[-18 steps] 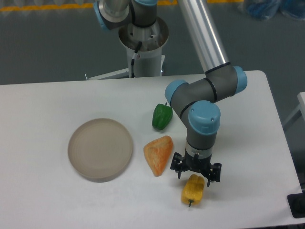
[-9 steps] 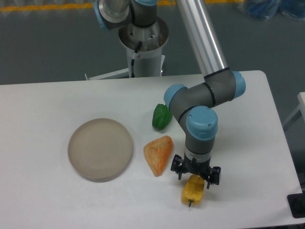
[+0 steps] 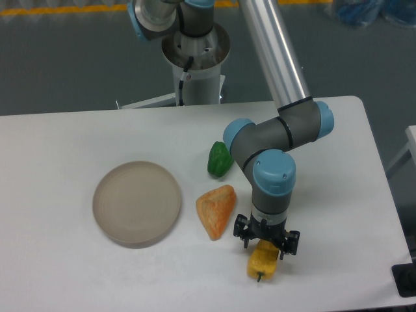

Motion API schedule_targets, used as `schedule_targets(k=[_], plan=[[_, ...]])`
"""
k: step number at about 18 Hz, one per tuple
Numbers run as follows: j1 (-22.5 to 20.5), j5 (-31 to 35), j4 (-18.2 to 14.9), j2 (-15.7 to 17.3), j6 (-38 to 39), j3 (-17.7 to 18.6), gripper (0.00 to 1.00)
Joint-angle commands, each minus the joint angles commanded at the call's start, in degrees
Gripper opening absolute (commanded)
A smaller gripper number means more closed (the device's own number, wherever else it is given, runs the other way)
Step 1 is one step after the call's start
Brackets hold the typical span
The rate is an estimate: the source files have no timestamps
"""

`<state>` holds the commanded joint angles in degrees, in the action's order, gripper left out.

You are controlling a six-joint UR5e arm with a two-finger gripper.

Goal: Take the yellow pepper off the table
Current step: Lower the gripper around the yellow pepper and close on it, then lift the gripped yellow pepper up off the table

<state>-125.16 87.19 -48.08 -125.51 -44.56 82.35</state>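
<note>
The yellow pepper [image 3: 262, 262] lies on the white table [image 3: 65, 273] near the front edge, right of centre, with its dark stem pointing toward the front. My gripper [image 3: 265, 246] is directly above the pepper's far end. Its jaws are spread wide, one finger on each side of the pepper. The wrist hides the pepper's far end. I see no firm contact between the fingers and the pepper.
An orange wedge-shaped piece [image 3: 216, 210] lies just left of the gripper. A green pepper [image 3: 220, 159] sits behind it, partly behind the arm's elbow. A round grey plate [image 3: 136, 203] is on the left. The table's front edge is close below the yellow pepper.
The gripper has come lower and slightly toward the front-left, covering more of the yellow pepper's far end. The pepper has not moved.
</note>
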Motion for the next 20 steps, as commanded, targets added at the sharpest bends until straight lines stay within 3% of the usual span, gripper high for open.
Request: schedule_targets(k=[4,7,14,18,20], plan=[[0.0,0.0,-0.09,0.09,-0.09,-0.7,0.43],[-0.17,-0.09,-0.26,0.79,-0.09,-2.1,0.43],[-1.66,0.09,-0.44,7.37,-1.92,-1.76,0.42],[-5.18,-0.09,-1.23,12.03,-6.23,-0.18,0.42],[-7.72,0.0,-1.84,14.23,-12.97,2.44,0.42]])
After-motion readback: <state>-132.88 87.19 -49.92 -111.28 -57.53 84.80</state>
